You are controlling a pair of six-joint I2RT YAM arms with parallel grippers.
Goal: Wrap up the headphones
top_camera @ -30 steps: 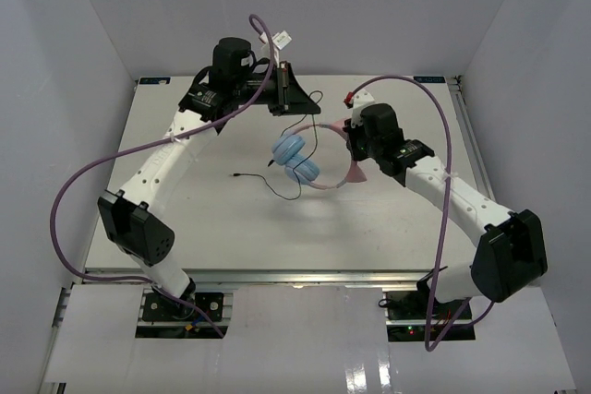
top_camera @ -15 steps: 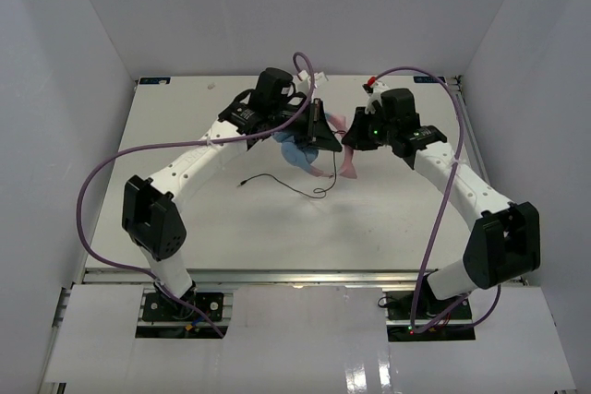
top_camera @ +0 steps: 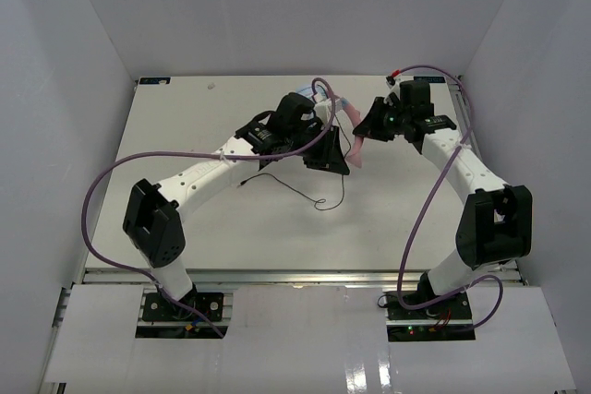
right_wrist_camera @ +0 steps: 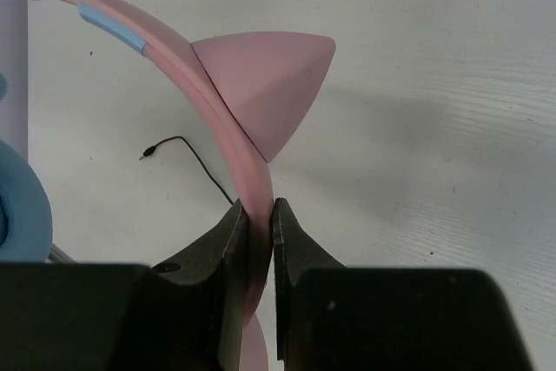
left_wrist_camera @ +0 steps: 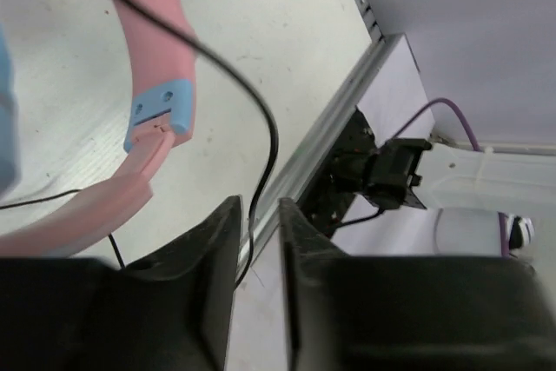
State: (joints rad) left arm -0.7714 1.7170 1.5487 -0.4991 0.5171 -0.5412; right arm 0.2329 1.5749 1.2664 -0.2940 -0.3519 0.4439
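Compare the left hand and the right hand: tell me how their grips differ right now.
The right hand is shut tight on the pink plastic headband, while the left hand stands slightly parted. The thin black cord runs loosely through the left hand's gap, whereas the right hand leaves no slack around the headband. Both hands are black.

Headphones (top_camera: 355, 149) are far-centre over table (top_camera: 185, 117), w/ left gripper (left_wrist_camera: 259, 219) just left of them & right gripper (right_wrist_camera: 259, 215) just right. Headband (right_wrist_camera: 217, 102) sits btwn right gripper's jaws. Cord (top_camera: 294, 191) passes btwn left gripper's jaws, then trails near & left across table. Plug (top_camera: 241, 183) lies at cord's left end, well apart from headphones.
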